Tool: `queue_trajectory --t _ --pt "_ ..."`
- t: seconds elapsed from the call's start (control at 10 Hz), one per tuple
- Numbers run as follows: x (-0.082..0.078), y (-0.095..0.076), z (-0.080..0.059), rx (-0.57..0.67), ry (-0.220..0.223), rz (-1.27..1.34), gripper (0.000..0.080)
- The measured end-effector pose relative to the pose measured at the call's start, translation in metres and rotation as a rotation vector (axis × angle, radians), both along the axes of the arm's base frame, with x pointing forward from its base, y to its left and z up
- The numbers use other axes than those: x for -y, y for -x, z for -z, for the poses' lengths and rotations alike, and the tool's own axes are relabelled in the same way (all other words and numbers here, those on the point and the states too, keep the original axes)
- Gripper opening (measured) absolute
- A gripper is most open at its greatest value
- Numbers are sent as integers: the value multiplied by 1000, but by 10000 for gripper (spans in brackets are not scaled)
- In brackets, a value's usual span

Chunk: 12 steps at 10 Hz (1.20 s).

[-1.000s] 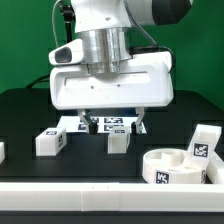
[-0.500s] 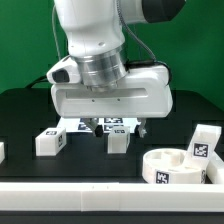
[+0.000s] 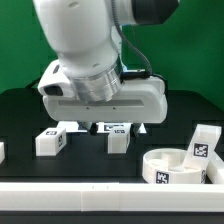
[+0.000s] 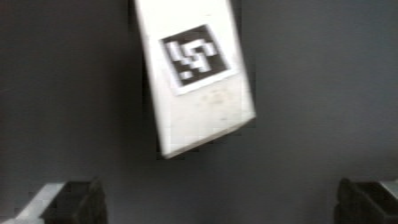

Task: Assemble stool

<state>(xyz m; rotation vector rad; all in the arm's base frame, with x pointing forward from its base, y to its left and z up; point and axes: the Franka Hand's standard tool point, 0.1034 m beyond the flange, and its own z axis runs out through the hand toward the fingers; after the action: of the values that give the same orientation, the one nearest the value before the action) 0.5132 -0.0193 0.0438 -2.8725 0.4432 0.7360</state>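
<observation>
The 2-finger gripper (image 4: pixel 217 203) is spread wide and holds nothing. Its dark fingertips (image 4: pixel 68 203) hover over the black table (image 3: pixel 22 112), clear of 1 white rectangular plastic block leg (image 4: pixel 196 90) bearing a black-and-white tag. The white round ring-shaped plastic seat (image 3: pixel 175 170) sits by the table's near edge, toward the exterior view's right corner, with a tilted tagged leg (image 3: pixel 203 143) standing in it. Mid-table lie a short leg (image 3: pixel 50 141) and a second short leg (image 3: pixel 120 142).
</observation>
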Motion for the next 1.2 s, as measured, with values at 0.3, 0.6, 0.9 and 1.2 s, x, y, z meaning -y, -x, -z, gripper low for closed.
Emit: queue_trajectory --t 0.3,0.6,0.9,1.2 --pt "-2 0 -3 1 24 -62 648" --pt "-2 4 -2 -27 16 -61 649" --pt "-1 16 5 -201 -45 -83 649" --pt "-2 21 8 -358 -87 -90 649"
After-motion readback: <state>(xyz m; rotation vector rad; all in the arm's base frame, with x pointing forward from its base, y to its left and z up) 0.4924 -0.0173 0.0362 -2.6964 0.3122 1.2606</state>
